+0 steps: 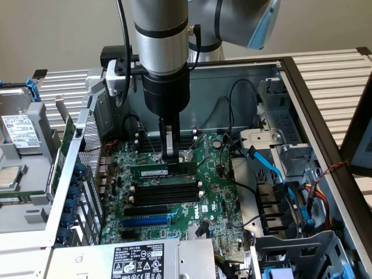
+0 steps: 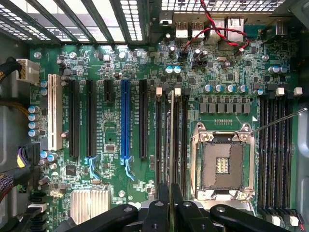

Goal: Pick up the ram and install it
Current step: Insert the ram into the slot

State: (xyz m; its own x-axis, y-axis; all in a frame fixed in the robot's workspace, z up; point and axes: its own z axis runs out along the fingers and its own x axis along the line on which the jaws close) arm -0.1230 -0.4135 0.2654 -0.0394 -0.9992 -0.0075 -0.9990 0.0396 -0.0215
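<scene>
The ram is a long green stick standing on edge over the motherboard, in line with the black memory slots. My gripper reaches straight down from above and is shut on the stick's top edge near its middle. In the wrist view the ram shows edge-on as a thin strip between two slots with white end clips, running out from between my fingertips of the gripper. I cannot tell how deep the stick sits in its slot.
A blue expansion slot and several black ones lie beside the memory slots. The bare CPU socket is on the other side, with more memory slots beyond. Blue cables, drive bays and the case walls crowd the exterior view's right.
</scene>
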